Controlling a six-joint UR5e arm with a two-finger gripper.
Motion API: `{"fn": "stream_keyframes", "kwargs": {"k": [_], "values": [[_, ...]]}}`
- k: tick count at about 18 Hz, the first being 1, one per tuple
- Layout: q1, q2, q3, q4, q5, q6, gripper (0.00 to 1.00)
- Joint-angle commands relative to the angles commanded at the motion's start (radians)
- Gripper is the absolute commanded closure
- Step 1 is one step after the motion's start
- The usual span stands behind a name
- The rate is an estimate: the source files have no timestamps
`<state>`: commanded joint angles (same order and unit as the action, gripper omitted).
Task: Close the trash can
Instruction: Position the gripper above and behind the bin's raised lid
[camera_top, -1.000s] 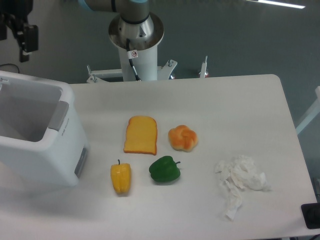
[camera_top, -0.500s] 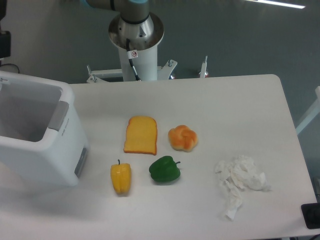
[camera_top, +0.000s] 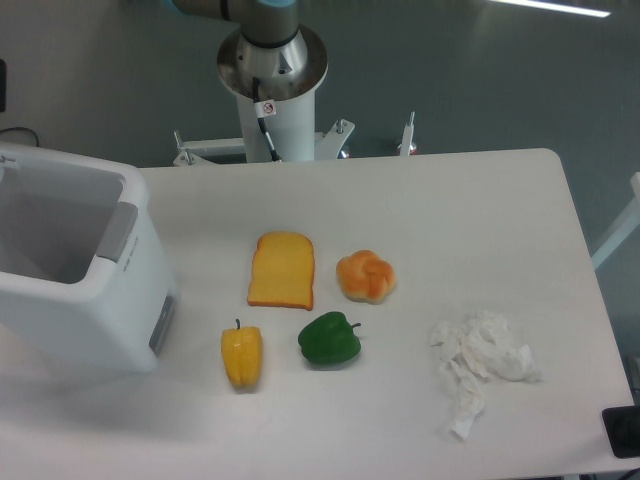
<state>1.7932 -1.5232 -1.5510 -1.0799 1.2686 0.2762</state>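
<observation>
The trash can (camera_top: 100, 315) is a big white boxy bin at the table's left edge. Its top is open and I look into the pale grey inside. A grey tab (camera_top: 118, 228) sits on its right rim and a grey panel (camera_top: 160, 325) on its side. Of the gripper only a dark sliver (camera_top: 2, 86) shows at the frame's left edge, above and behind the bin; its fingers are out of view.
On the table right of the bin lie a bread slice (camera_top: 282, 270), a bun (camera_top: 366, 276), a green pepper (camera_top: 329, 340), a yellow pepper (camera_top: 241, 356) and a crumpled tissue (camera_top: 480, 365). The arm's base (camera_top: 272, 70) stands behind the table.
The gripper has slid left, from above the bin's back corner to almost out of the frame. The bin and the food have not moved.
</observation>
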Motion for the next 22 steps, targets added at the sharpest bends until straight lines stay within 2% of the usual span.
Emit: {"fn": "stream_keyframes", "kwargs": {"k": [4,10,15,22], "values": [[0.026,0.008,0.023,0.000,0.000,-0.020,0.00],[0.080,0.014,0.023,0.000,0.000,-0.020,0.00],[0.097,0.012,0.020,0.000,0.028,-0.020,0.00],[0.179,0.009,0.014,0.000,0.028,-0.012,0.00]]}}
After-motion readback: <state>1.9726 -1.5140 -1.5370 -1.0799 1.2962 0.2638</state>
